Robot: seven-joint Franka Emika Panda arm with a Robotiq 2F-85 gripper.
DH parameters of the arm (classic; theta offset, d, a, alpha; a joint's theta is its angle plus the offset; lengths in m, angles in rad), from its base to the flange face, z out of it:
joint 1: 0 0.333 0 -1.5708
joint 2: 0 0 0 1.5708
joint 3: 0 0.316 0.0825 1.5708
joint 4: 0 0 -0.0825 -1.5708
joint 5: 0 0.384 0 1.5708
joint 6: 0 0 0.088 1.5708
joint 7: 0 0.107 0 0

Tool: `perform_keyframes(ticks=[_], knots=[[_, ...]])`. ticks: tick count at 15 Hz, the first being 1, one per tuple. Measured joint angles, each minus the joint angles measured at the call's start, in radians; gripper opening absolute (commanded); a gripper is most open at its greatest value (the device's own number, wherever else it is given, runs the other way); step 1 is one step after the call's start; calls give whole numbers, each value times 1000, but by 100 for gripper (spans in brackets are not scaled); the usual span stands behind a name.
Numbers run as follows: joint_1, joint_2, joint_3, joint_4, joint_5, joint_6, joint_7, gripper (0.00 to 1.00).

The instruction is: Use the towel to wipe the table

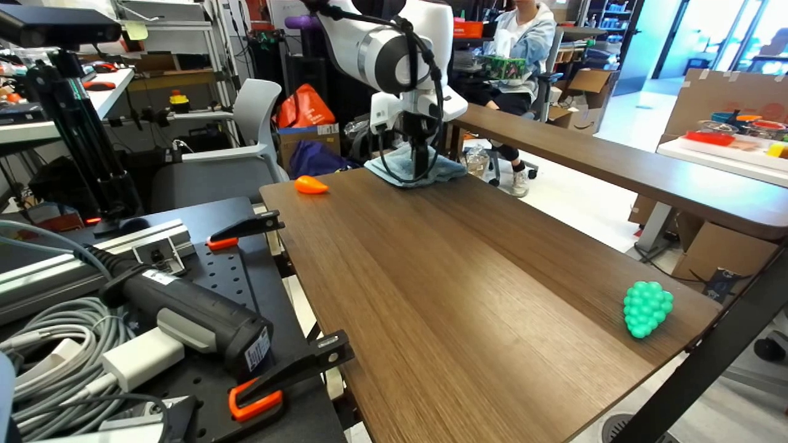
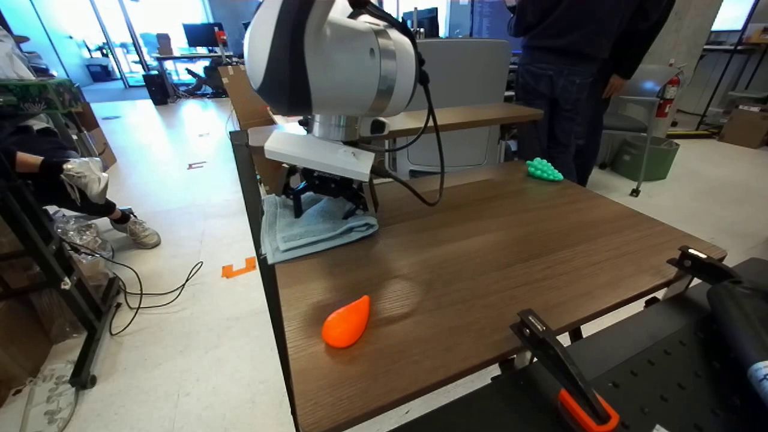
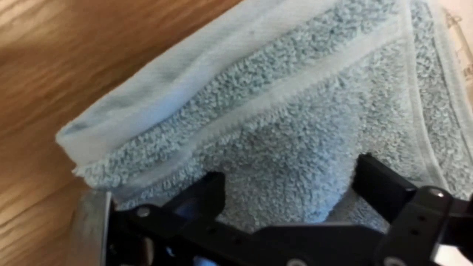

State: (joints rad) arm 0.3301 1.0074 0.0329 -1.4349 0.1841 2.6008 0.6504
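The towel [image 1: 386, 163] is a pale blue-grey folded cloth at one end of the brown wood-grain table [image 1: 468, 277]. In an exterior view the towel [image 2: 300, 237] lies along the table's [image 2: 510, 258] dark edge. My gripper [image 2: 323, 211] points down onto the towel, with its fingers spread apart. In the wrist view the gripper [image 3: 291, 173] is open, with the towel [image 3: 288, 144] under and between the fingers. The cloth bulges up a little between them. Its folded hem lies beyond the fingers. The fingertips look to be at or against the cloth; exact contact is unclear.
An orange teardrop-shaped object [image 2: 347, 324] lies on the table near the towel. A green knobbly ball [image 1: 647, 309] sits at the far end. Clamps [image 1: 289, 375] and a black cart [image 2: 654, 360] border one long side. A narrower wooden table [image 1: 615, 160] stands beyond the other.
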Motion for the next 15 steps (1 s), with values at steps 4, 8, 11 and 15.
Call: perform_keyframes(ticks=[4, 8, 11, 15], knots=[[-49, -1, -50, 0, 0, -9, 19, 100], [-74, -34, -67, -49, -3, -104, -16, 100], [-84, -101, -57, -148, -4, -207, -86, 100], [-84, -184, -57, -277, -6, -288, -120, 100]])
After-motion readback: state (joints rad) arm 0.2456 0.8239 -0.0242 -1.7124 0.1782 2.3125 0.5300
